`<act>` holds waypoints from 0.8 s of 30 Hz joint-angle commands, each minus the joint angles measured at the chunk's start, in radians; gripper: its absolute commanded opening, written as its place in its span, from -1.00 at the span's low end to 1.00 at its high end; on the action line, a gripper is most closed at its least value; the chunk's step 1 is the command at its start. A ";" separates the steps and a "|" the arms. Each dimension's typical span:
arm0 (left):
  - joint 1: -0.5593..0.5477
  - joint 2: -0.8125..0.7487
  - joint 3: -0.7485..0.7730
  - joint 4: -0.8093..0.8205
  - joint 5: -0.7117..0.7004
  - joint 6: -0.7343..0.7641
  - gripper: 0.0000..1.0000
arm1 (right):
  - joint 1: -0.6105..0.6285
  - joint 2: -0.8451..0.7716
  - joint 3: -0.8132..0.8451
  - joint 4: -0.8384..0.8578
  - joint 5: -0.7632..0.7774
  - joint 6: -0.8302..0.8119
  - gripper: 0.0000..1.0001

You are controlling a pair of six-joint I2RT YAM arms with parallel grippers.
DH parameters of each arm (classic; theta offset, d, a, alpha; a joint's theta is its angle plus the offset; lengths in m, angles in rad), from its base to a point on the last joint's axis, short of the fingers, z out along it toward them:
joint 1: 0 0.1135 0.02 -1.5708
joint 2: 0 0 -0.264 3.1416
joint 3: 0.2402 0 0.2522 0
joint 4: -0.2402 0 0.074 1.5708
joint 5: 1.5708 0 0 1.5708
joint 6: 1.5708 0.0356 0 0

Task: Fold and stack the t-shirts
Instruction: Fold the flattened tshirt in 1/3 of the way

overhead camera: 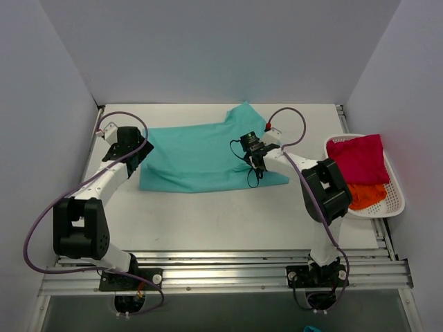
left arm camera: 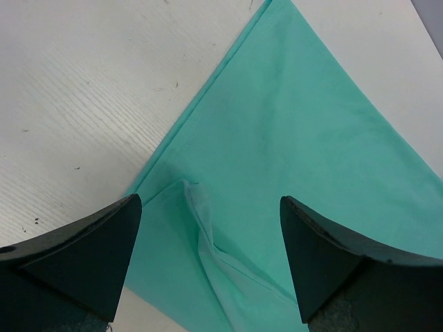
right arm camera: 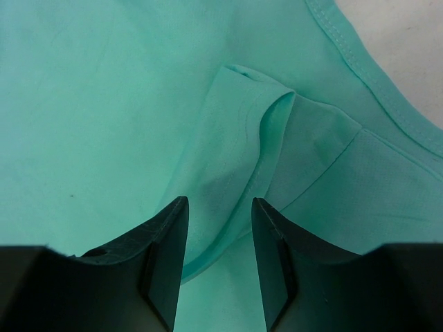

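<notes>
Nearest, the left jaws stand wide over the left corner of the teal t-shirt point(overhead camera: 194, 155) spread on the table point(overhead camera: 208, 214); the right jaws, narrow, straddle a raised fold of it, grip uncertain. At right, the basket point(overhead camera: 398, 200) holds the orange t-shirt point(overhead camera: 367, 194), with the crimson-pink t-shirt point(overhead camera: 358, 158) behind it.

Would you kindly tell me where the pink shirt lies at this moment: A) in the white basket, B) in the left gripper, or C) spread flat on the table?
A: the pink shirt sits bunched inside the white basket, with no gripper near it.
</notes>
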 commanded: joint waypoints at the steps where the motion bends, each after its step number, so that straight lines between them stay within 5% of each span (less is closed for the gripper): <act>1: 0.004 0.012 -0.001 0.050 0.011 0.010 0.80 | 0.010 -0.019 -0.010 -0.008 0.021 0.022 -0.25; 16: 0.004 0.029 -0.015 0.073 0.020 0.010 0.79 | 0.040 0.016 -0.042 0.007 0.018 0.048 -0.26; 24: 0.004 0.037 -0.015 0.078 0.014 0.010 0.79 | 0.044 0.035 -0.034 0.009 0.014 0.048 -0.44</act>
